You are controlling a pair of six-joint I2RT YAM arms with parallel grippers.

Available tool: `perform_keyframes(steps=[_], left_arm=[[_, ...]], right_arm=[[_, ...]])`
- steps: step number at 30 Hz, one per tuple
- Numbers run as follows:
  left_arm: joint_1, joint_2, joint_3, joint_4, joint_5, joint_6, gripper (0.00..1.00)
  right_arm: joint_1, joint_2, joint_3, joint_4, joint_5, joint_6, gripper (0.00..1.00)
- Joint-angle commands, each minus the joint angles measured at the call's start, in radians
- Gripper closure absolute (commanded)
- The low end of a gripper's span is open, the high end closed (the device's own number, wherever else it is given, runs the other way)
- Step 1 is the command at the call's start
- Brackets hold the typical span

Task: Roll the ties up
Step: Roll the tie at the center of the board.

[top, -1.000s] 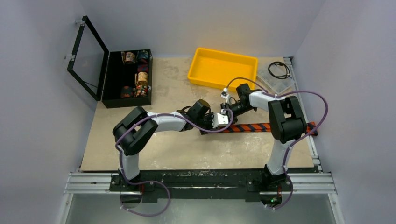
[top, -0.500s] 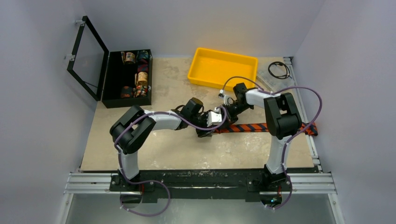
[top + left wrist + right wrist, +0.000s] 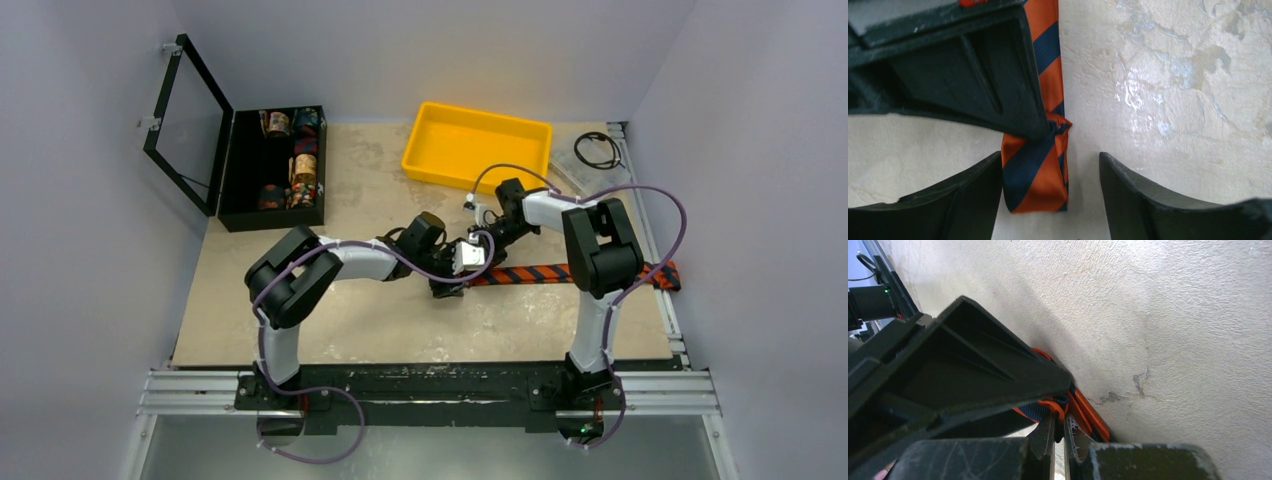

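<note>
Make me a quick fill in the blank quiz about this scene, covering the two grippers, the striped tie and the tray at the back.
1. The left gripper is ____, its fingers on either side of the folded end of the tie.
2. The right gripper is shut on the ____.
3. The empty tray at the far side is ____ in colour.

Missing words: open; tie; yellow.

Orange-navy striped tie [image 3: 525,273] lies flat, end folded over.
</note>
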Motion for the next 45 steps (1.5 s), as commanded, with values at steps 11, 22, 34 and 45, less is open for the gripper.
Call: perform_keyframes(steps=[11, 22, 34, 45], left_arm=[[-0.02, -0.026, -0.097, -0.034, -0.092, 0.089, 0.7], [0.007, -0.014, -0.083, -0.002, -0.096, -0.061, 0.71], [0.031, -0.071, -0.121, 0.046, -0.145, -0.123, 0.66], [0.025, -0.035, -0.128, -0.002, -0.191, -0.099, 0.6]], right_arm=[[-0.048, -0.071, 0.049, -0.075, -0.104, -0.019, 0.6], [-0.086, -0.045, -0.091, 0.034, 0.021, 0.016, 0.74], [-0.086, -0.002, -0.09, 0.061, 0.114, 0.048, 0.74], [-0.048, -0.121, -0.04, 0.057, -0.154, 0.177, 0.55]])
